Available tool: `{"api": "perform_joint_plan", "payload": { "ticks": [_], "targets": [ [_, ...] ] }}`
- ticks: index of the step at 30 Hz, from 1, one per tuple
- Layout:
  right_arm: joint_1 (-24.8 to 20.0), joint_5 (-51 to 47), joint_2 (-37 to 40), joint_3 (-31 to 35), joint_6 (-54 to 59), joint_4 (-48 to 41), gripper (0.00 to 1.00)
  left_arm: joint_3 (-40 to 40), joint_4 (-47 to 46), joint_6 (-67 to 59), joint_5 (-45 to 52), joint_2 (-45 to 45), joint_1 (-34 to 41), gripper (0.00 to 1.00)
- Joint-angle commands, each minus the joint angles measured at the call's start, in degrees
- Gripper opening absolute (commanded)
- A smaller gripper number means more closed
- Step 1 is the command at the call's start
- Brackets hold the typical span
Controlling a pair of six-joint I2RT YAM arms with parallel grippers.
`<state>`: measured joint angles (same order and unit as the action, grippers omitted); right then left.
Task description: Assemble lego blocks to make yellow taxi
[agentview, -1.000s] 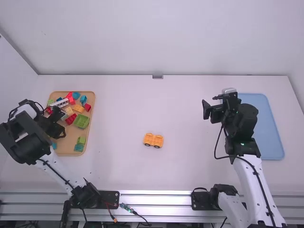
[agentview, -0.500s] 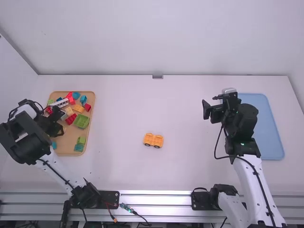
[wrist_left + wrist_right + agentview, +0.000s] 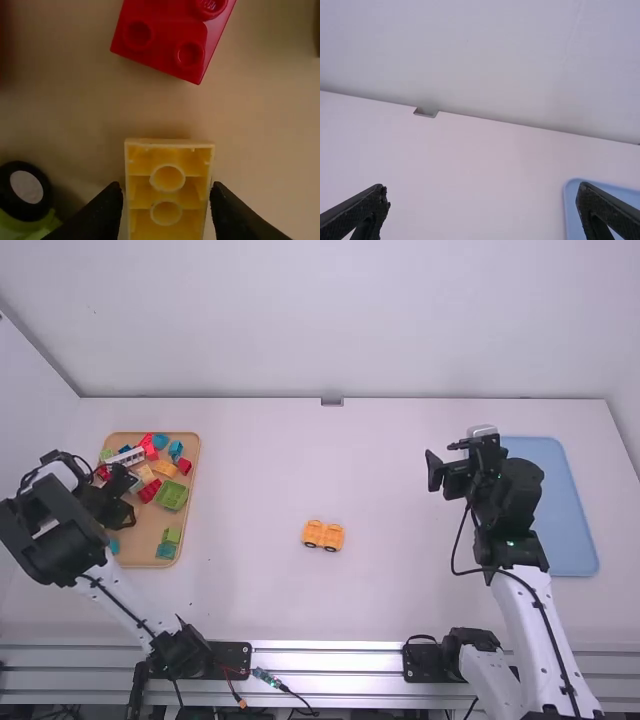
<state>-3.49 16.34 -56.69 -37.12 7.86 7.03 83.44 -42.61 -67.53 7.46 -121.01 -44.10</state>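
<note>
Left gripper (image 3: 129, 497) points down at left, its fingers parted; right gripper (image 3: 445, 458), at right, faces far, fingers wide apart.

Wooden tray (image 3: 188, 535), left: left side partly hidden beneath the left arm (image 3: 45, 530), itself cut off by the high view's edge. Left gripper (image 3: 126, 498): any touch against the yellow block (image 3: 167, 192) cannot be told; block's end cut off in the left wrist view. Red block (image 3: 165, 40): cut off there likewise. Green piece (image 3: 25, 227) (blurred, with a black wheel (image 3: 27, 190)): cut off, kind not established. Blue tray (image 3: 560, 510), right: partly hidden by the right arm (image 3: 515, 490); in the right wrist view, cut off.
</note>
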Motion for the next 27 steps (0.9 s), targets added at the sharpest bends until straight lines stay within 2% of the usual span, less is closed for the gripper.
{"api": "perform_joint_plan", "payload": {
  "ticks": [1, 4, 8, 10, 14, 16, 17, 19, 27],
  "targets": [
    [0.09, 0.09, -0.09, -1.51, 0.13, 0.14, 0.99, -0.7, -0.46, -0.34, 0.37, -1.16, -0.42, 0.44],
    [0.11, 0.13, -0.09, -1.49, 0.11, 0.16, 0.99, -0.7, -0.46, 0.05, -1.16, -1.16, -0.42, 0.41],
    [0.11, -0.15, -0.09, -1.51, 0.11, 0.16, 0.99, -0.7, -0.35, 1.5, -2.93, -1.16, -0.57, 0.53],
    [0.09, -0.28, -0.09, -1.49, 0.13, 0.14, 0.99, -0.7, -0.22, 1.52, -3.37, -1.16, -0.5, 0.53],
    [0.09, -0.26, -0.09, -1.49, 0.13, 0.14, 0.99, -0.7, -0.2, 1.5, -3.39, -1.16, -0.59, 0.45],
    [0.09, -0.26, -0.09, -1.49, 0.11, 0.14, 0.99, -0.7, -0.26, 1.1, -2.71, -1.16, -0.48, 0.28],
    [0.11, -0.26, -0.09, -1.49, 0.13, 0.12, 0.99, -0.68, -0.17, 1.1, -1.92, -1.16, -0.59, 0.27],
    [0.11, -0.26, -0.09, -1.49, 0.11, 0.12, 0.99, -0.68, -0.09, 1.1, -0.55, -1.16, -0.48, 0.31],
    [0.11, -0.26, -0.09, -1.49, 0.11, 0.14, 0.99, -0.7, 1.14, 1.74, 0.68, -1.14, -0.52, 0.34]
  ]
}}
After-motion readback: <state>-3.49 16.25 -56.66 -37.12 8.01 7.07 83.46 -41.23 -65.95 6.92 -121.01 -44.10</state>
